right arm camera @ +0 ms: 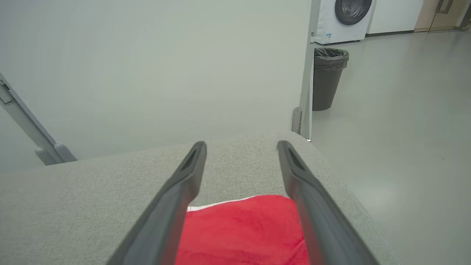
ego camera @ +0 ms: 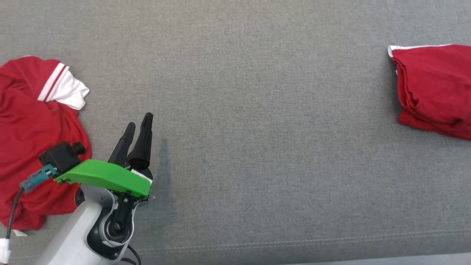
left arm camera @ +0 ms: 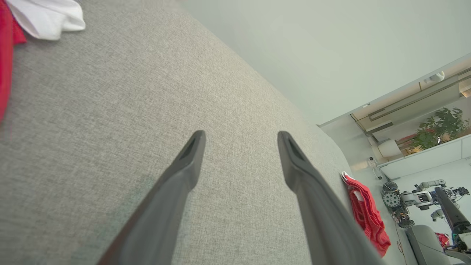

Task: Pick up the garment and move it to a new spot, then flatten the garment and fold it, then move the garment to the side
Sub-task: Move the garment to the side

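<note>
A folded red garment (ego camera: pixel 434 88) with a white edge lies at the far right of the grey cloth surface (ego camera: pixel 257 110). My right gripper (right arm camera: pixel 241 147) hovers open well above the surface, short of the folded garment (right arm camera: pixel 243 228), with nothing between its fingers. A second red garment (ego camera: pixel 33 129), crumpled and with a white striped sleeve, lies at the far left. Beside that heap, at the lower left, my left gripper (ego camera: pixel 139 122) stands open and empty over bare cloth. In the left wrist view the left gripper (left arm camera: pixel 240 138) points across the surface toward the folded garment (left arm camera: pixel 368 217), and the white sleeve (left arm camera: pixel 48 16) is at the top left.
The surface's front edge (ego camera: pixel 294 254) runs along the bottom of the head view. Past its far end, the right wrist view has a dark bin (right arm camera: pixel 327 77), a washing machine (right arm camera: pixel 346 18) and open floor. Another robot (left arm camera: pixel 415 198) stands in the room's background.
</note>
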